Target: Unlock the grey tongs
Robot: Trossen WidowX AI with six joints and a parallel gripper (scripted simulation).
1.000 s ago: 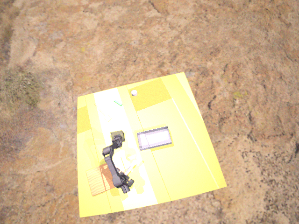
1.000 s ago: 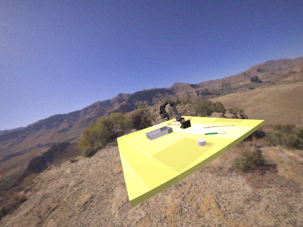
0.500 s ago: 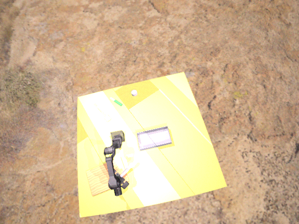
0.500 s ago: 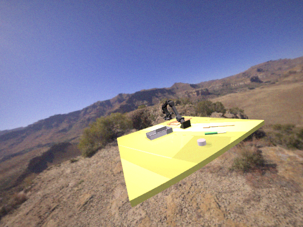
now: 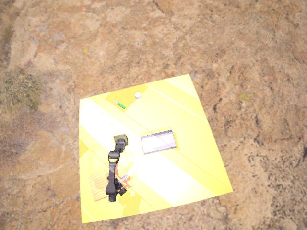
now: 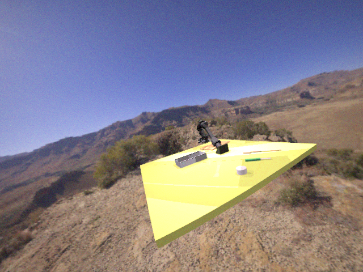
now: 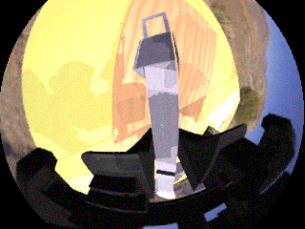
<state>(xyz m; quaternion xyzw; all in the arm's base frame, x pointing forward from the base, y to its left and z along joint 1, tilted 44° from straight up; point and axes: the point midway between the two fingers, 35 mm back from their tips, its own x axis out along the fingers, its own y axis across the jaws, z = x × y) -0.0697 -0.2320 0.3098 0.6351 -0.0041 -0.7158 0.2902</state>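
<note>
The grey tongs [image 5: 123, 178] [image 7: 163, 114] are held between the fingers of my gripper [image 5: 120, 186] [image 7: 167, 175], which is shut on them. In the wrist view they reach away from the fingers as one narrow strip, arms together, ending in a darker block and a small loop. They hang over the wooden board [image 5: 97, 183] [image 6: 209, 147] [image 7: 193, 38], which lies near the mat's front left. The grey roasting tin [image 5: 158, 141] [image 6: 190, 158] stands empty to the right of the arm's base [image 5: 121, 139]. In the exterior view the gripper is too small to make out.
A green pen [image 5: 120, 104] [image 6: 256, 159] and a small white cylinder [image 5: 137, 95] [image 6: 241, 170] lie at the far side of the yellow mat [image 5: 188, 148] [image 6: 187, 199]. A thin pale stick [image 6: 261, 151] lies near them. Rough ground surrounds the mat.
</note>
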